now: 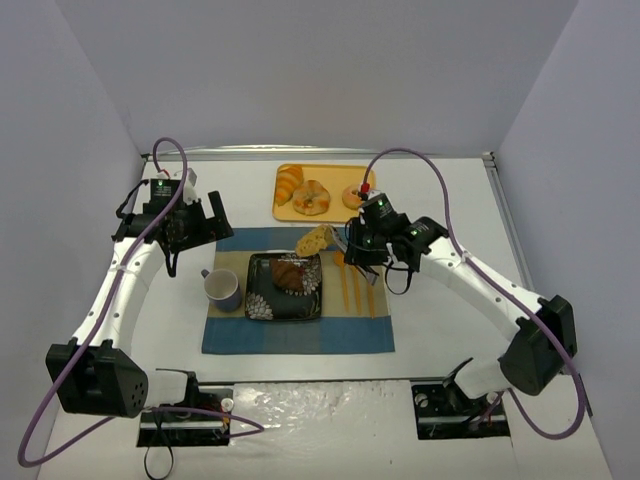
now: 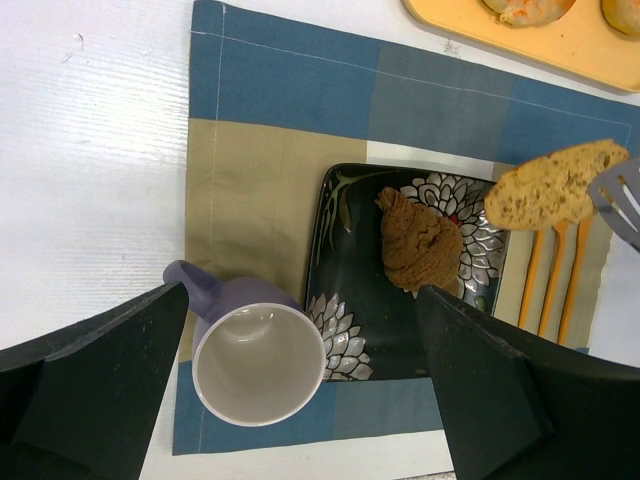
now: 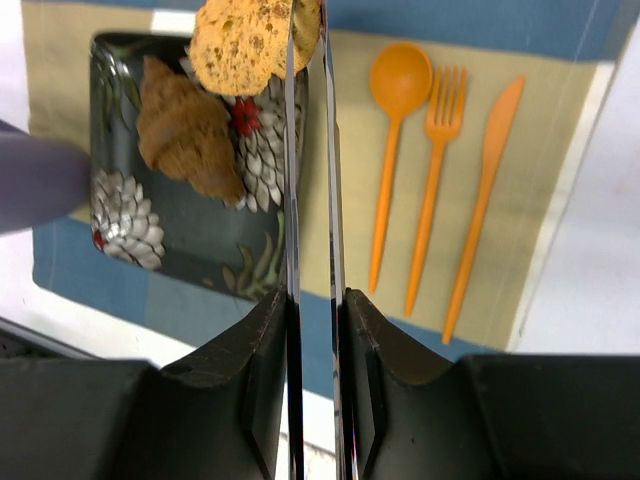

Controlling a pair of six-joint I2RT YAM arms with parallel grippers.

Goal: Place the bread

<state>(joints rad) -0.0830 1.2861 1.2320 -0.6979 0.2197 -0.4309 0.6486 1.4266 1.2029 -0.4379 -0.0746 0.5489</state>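
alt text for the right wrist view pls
The right end effector clamps metal tongs that pinch a slice of bread by the corner of a dark flowered plate holding a brown pastry. An orange spoon, fork and knife lie on the placemat to the right.

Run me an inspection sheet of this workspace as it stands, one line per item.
Surface: white table; checked placemat lying flat.
Job's things: bread slice held in tongs over the far right corner of the plate; brown pastry on the plate.
Clutter: mug, orange cutlery, tray of pastries.
Grippers: right gripper shut on tongs; left gripper open, empty.
Cables: purple cables loop off both arms.
Surroundings: plain walls.
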